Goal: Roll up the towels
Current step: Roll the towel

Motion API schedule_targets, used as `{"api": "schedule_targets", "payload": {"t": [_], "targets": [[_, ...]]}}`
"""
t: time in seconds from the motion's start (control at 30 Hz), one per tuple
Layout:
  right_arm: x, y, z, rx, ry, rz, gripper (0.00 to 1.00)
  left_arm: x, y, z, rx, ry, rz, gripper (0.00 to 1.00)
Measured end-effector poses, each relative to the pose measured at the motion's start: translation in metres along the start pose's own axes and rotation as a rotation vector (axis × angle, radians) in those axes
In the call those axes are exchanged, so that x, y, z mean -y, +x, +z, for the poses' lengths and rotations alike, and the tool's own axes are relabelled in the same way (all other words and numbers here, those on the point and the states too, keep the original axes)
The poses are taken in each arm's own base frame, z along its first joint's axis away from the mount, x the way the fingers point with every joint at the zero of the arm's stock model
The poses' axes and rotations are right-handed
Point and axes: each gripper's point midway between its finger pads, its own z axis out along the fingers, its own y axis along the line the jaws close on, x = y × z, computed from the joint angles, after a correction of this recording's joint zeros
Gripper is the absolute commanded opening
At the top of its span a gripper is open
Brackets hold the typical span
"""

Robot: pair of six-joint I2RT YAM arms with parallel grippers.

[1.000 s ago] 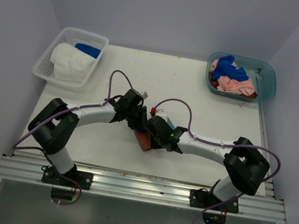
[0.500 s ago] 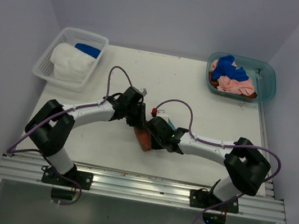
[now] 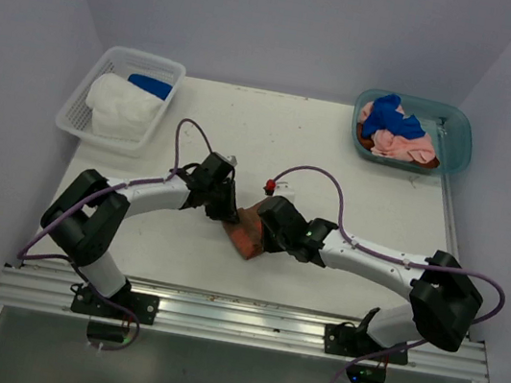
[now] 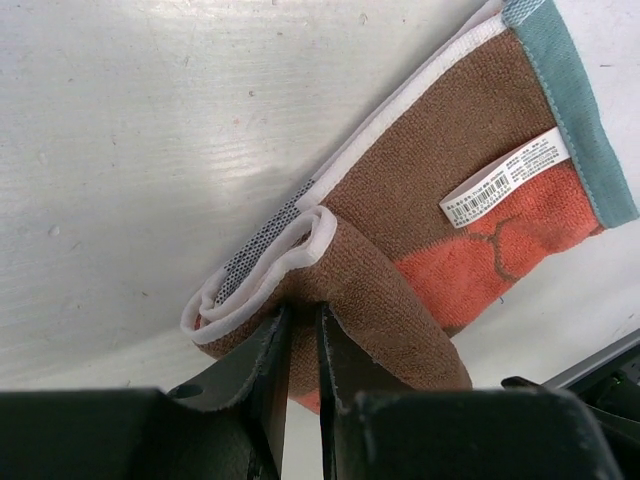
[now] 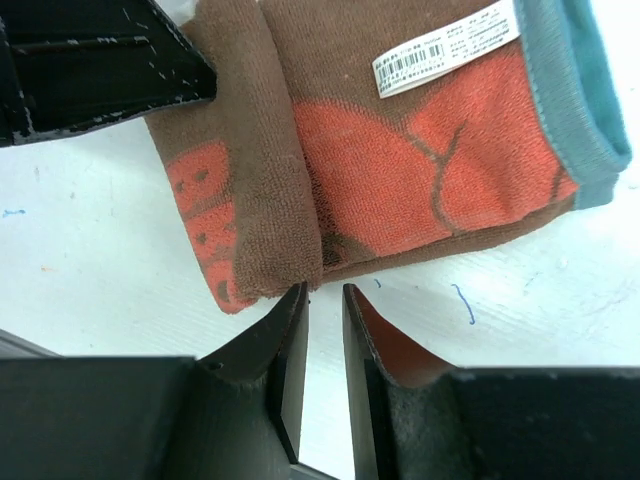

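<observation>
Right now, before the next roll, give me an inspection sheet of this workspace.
Surface: white table, blue pen marks.
Job's things: brown-and-orange towel mid-table, one end partly rolled; white towel and blue towel in the mesh basket; loose blue towel and pink towel in the teal tub.
Clutter: nothing seen.
End effectors: left end effector narrow, tips at the rolled edge, grip unclear; right end effector slightly open, empty, tips at the towel's edge.
Cables: left purple cable and right purple cable arc above the arms, off the towel.
Surroundings: plain pale walls; metal rail at the near edge.
</observation>
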Motion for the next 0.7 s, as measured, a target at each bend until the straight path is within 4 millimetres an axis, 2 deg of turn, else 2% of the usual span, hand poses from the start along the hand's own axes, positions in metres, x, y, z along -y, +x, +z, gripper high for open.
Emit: {"api": "schedule_targets", "payload": {"t": [0.17, 0.43, 0.57, 0.7], "targets": [[-0.006, -0.008, -0.009, 0.026, 0.001, -0.068, 0.27, 0.0, -0.001, -0.003, 0.008, 0.005, -0.008, 0.19], [-0.048, -0.015, -0.019, 0.065, -0.061, -0.237, 0.27, 0.001, 0.0, -0.003, 0.007, 0.009, -0.008, 0.19], [-0.056, -0.013, -0.009, 0.051, -0.07, -0.276, 0.27, 0.002, 0.0, -0.003, 0.006, 0.012, -0.007, 0.19], [-0.053, -0.004, 0.005, 0.022, -0.051, -0.303, 0.3, 0.002, 0.0, -0.003, 0.006, 0.012, -0.007, 0.19]]}}
